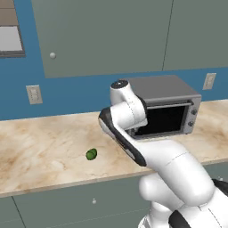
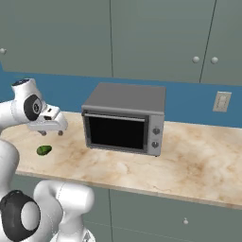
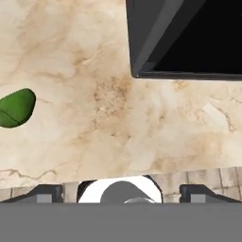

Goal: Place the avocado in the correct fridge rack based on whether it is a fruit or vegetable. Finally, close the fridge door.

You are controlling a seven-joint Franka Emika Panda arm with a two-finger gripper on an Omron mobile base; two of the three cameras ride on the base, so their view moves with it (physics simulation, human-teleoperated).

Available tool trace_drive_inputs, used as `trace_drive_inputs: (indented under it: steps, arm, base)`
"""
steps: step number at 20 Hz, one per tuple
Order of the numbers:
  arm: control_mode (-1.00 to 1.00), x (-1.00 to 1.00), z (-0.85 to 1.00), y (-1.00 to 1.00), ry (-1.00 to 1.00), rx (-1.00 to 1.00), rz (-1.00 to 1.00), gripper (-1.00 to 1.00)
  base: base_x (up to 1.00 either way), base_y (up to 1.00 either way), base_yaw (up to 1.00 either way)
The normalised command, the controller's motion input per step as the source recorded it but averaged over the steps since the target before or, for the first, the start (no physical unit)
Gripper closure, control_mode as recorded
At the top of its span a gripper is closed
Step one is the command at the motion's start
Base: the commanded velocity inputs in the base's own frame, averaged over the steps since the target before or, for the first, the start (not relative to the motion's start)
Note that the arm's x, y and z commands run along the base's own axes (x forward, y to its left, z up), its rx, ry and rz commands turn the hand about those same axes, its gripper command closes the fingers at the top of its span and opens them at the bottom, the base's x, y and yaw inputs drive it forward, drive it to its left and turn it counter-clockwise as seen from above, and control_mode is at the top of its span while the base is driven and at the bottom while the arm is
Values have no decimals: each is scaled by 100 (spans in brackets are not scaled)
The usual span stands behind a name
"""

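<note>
Avocado (image 2: 44, 150) lies on the counter (image 2: 198, 156) just below the spread-apart, empty pincer (image 2: 51, 133).

Avocado (image 1: 91, 154) on counter (image 1: 40, 147), left of toaster oven (image 1: 167, 109), near front edge.

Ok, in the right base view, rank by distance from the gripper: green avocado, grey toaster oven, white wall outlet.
1. Small dark-green avocado, on the marble counter just below the gripper.
2. Grey toaster oven, to its right.
3. White wall outlet, far right on the blue wall.
</note>
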Motion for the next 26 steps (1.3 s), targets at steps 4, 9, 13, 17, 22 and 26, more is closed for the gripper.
trace_drive_inputs:
  steps: [4,9,13,17,22,26]
  arm:
    - [-100,26,-48,100,12,0,-32,-100]
    - [-100,18,-58,96,0,8,-30,-100]
    - [-100,6,-51,39,0,17,-21,-100]
    - [-100,45,-31,0,0,21,-2,-100]
    - [-100,39,-32,0,0,3,0,-100]
    - [-100,42,-43,10,6,0,0,-100]
  base:
    - [0,0,0]
    - [0,0,0]
    - [0,0,0]
    - [0,0,0]
    - [0,0,0]
    - [0,0,0]
